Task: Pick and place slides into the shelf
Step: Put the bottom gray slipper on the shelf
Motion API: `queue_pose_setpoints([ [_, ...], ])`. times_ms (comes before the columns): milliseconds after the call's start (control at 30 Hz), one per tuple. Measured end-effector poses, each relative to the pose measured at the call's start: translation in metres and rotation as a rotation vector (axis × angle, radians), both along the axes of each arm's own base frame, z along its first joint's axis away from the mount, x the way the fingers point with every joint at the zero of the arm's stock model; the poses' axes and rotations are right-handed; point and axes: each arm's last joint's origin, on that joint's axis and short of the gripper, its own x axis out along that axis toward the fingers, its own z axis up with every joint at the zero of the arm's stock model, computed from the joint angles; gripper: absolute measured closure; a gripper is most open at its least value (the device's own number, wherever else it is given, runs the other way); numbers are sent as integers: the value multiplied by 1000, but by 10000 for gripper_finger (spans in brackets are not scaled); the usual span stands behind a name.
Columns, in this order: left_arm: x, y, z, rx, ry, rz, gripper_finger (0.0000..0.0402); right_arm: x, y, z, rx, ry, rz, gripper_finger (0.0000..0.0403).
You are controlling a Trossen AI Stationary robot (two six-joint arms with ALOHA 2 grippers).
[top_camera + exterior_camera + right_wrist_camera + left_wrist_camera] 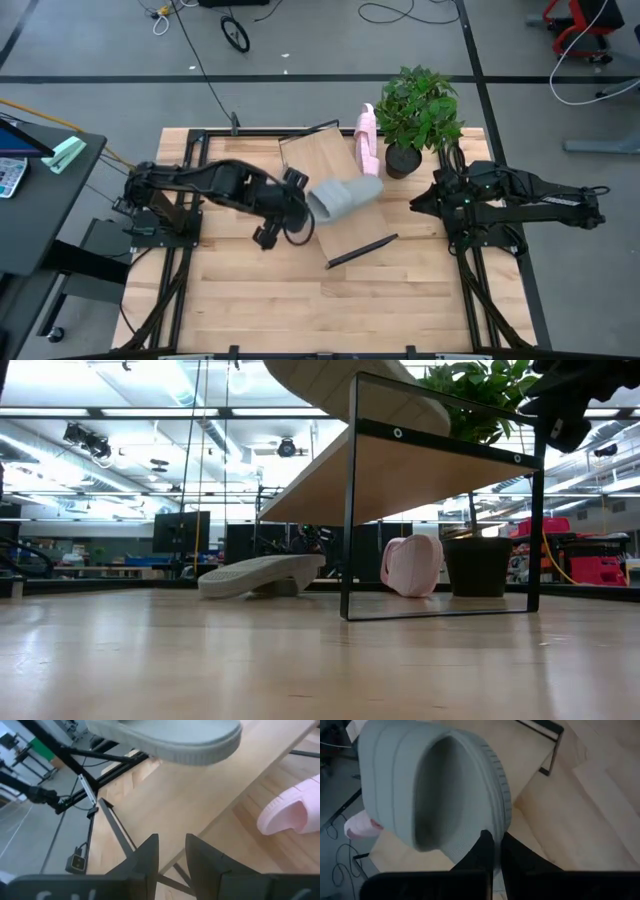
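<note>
Close against the left wrist camera, a grey slide (432, 790) is seen held by its sole edge, with the left gripper (493, 851) clenched on it. In the high view this grey slide (343, 196) is carried above the right part of the shelf (318, 160), with the left gripper (302, 207) just to its left. It looks lifted rather than set down, and the low view shows a sole passing over the board's top edge, though contact cannot be ruled out.

One pink slide (367, 141) is seen at the shelf's far right edge, beside the potted plant (418, 112); whether it rests on the board or on the desk (250, 300) cannot be told from above. In the low view, a pink slide (411, 565) and a second grey slide (262, 574) lie on the desk, beyond the shelf frame. The fourth slide cannot be found with certainty.

The right gripper (168, 851) is parked at the right of the desk, its jaws slightly parted and holding nothing.

By this showing, no slide is clearly placed yet; the first placement is judged to be under way, and at least two slides remain on the desk to be collected.
</note>
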Motion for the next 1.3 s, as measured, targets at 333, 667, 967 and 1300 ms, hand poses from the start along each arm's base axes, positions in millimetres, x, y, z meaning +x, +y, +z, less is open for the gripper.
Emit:
queue_pose_setpoints([
  [333,14,-38,-24,25,38,32,387,0,1,1,-82,-19,88,300],
  [667,26,-47,-40,49,30,138,387,-2,5,8,-203,-97,246,318],
  [967,32,-49,-37,46,-41,131,387,-13,6,30,-216,-115,235,339],
  [1300,27,-65,-74,231,37,42,387,-17,6,34,-197,-100,229,339],
])
